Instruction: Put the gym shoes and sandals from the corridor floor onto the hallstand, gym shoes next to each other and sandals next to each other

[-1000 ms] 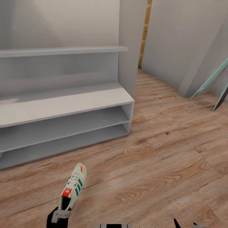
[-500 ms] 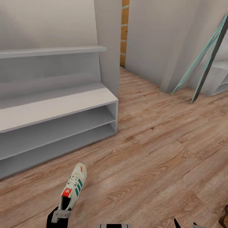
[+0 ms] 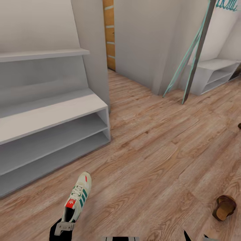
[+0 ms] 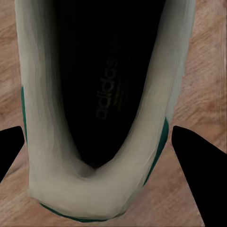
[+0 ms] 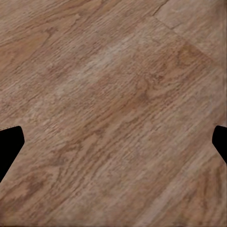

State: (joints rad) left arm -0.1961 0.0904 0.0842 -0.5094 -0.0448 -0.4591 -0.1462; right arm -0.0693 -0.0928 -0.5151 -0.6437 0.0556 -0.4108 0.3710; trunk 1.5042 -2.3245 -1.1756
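One gym shoe (image 3: 78, 195) is in our left gripper (image 3: 63, 227), near left, clamped at the heel collar, toe pointing far. It looks light, with a soft upper and a stiffer heel, so that's the sensible hold. Our right gripper (image 5: 113, 142) hangs spread and empty over the corridor floor (image 3: 157, 150). A sandal (image 3: 225, 207) lies near right. The hallstand (image 3: 50, 110) is close on the left.

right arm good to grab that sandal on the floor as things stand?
Probably yes. The right gripper is open with nothing between its fingers, above bare corridor floor, and the sandal lies in the open on that side. It may still need a reach or base move.
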